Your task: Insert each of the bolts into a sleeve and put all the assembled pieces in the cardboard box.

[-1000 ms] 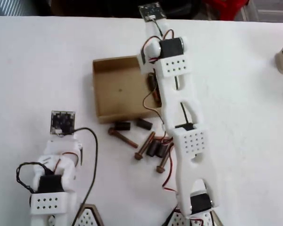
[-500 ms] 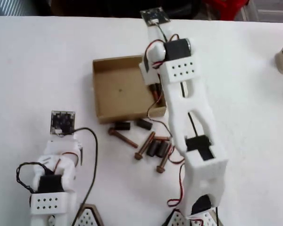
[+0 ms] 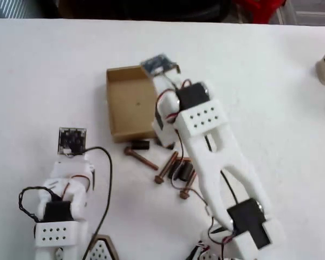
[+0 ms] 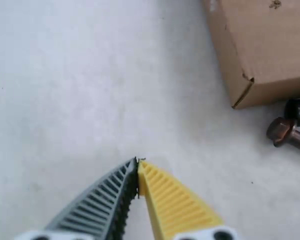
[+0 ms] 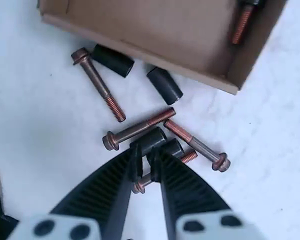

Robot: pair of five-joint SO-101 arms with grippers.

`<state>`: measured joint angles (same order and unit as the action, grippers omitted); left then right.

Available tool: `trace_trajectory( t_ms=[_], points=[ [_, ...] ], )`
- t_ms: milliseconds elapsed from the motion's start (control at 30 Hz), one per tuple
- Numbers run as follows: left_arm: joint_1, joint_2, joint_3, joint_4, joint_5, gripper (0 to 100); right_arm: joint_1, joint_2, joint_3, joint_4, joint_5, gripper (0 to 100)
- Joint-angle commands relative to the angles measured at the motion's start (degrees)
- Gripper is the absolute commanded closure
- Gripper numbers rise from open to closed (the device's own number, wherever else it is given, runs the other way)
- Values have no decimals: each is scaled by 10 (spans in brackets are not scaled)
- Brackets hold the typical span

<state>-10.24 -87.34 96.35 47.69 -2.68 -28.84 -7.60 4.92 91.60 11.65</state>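
Right gripper (image 5: 147, 165) is hovering, jaws barely parted and empty, over a black sleeve (image 5: 151, 139) at frame centre; it should be closing squarely, avoiding the neighbouring bolt (image 5: 140, 128).

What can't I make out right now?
High view: the right arm covers part of the cardboard box.
Right wrist view: the frame edge cuts off the bolt in the box; whether it is sleeved is unclear.
Same view: the fingers hide another bolt's middle.
Left wrist view: a bolt runs off the edge.
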Motion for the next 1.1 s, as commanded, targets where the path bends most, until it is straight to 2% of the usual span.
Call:
trace_trajectory(
  t_ms=[0, 367, 567, 800, 1067],
  points=[
    [-7, -7, -4, -4, -4, 977, -15, -63, 91, -61, 62, 981],
    [-7, -7, -4, -3, -4, 977, -15, -79, 284, -270, 191, 972],
    [-7, -7, -4, -3, -4, 977, -15, -78, 307, -315, 222, 824],
    [-7, -7, -4, -3, -4, 977, -13, -44, 323, -380, 244, 903],
    [-7, -7, -4, -3, -4, 977, -11, 95, 242, -408, 244, 907]
  ],
)
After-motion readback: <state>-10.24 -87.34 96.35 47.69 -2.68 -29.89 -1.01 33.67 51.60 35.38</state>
